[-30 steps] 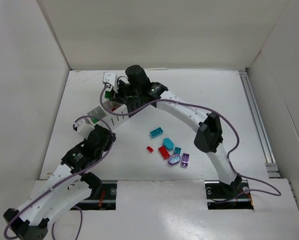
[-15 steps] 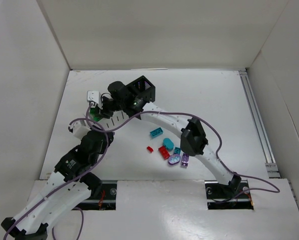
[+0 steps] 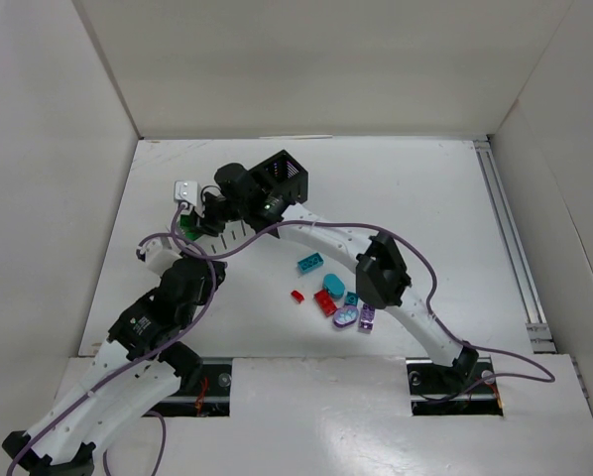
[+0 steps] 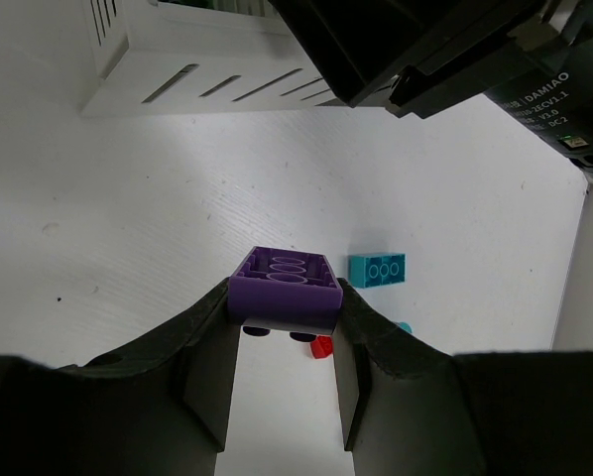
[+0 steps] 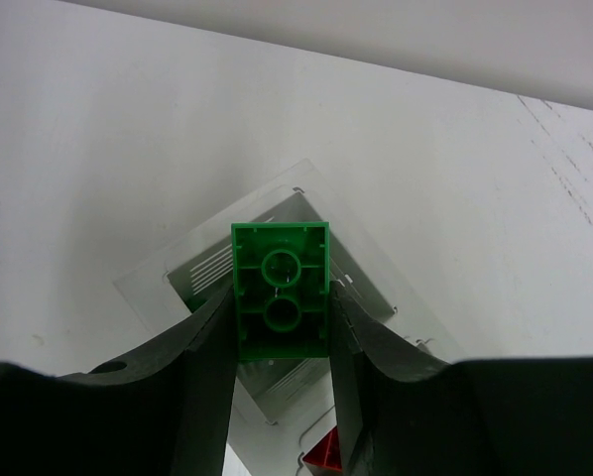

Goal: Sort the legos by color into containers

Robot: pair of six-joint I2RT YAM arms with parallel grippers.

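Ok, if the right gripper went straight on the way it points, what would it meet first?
Probably the side wall or the table near it: the right gripper, shut on a green brick, points more level than down, so the brick would pass over the white container first. Depth is unclear.

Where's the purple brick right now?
In the left wrist view, the purple brick is clamped in the left jaws above the table, with the white container beyond it and a teal brick lying to its right.

text: DAMIAO | on: black arm housing [image 4: 559, 94] | smaller print: illegible
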